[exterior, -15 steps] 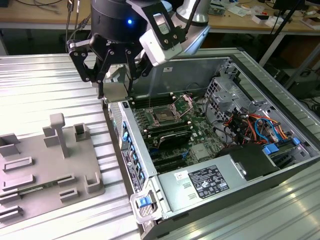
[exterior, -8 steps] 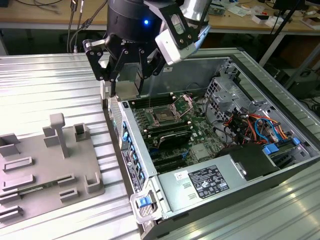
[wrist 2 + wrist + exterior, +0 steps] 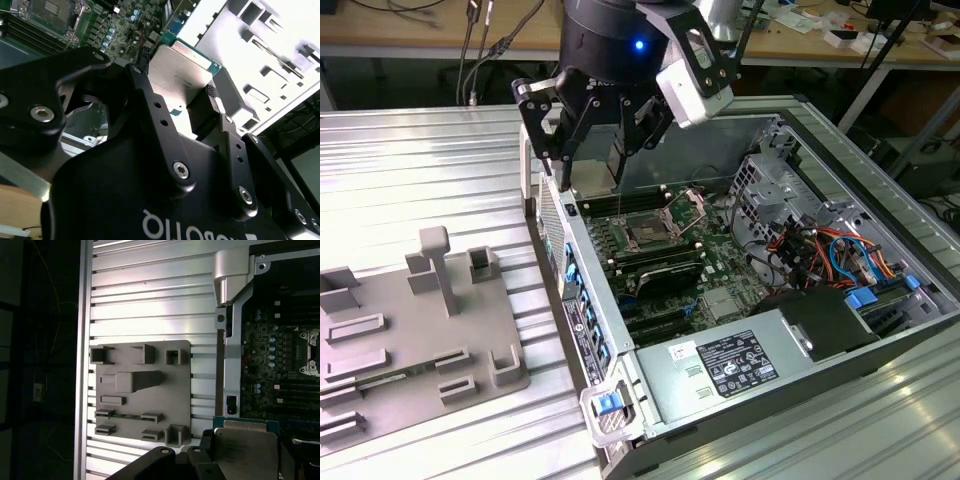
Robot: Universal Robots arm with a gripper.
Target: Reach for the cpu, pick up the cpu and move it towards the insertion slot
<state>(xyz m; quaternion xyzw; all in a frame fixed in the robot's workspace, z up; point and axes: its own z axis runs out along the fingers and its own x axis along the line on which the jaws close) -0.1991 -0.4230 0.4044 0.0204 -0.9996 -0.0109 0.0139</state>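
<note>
My gripper [image 3: 590,165] hangs over the left wall of the open computer case, shut on the cpu. Both wrist views show the cpu [image 3: 177,67] [image 3: 245,442] as a pale silvery square with a green edge, clamped between the black fingers [image 3: 212,95]. The insertion slot [image 3: 648,232] lies on the green board inside the case, below the gripper and toward the exterior view's right, with its metal bracket hinged up. It also appears in the second wrist view [image 3: 47,10] and at the edge of the first wrist view [image 3: 315,352].
A grey tray [image 3: 410,320] [image 3: 145,390] with raised holders rests on the ribbed metal table at the exterior view's left. The case holds long black memory slots [image 3: 655,270], a power supply [image 3: 730,365], a drive cage [image 3: 770,180] and coloured cables [image 3: 830,250].
</note>
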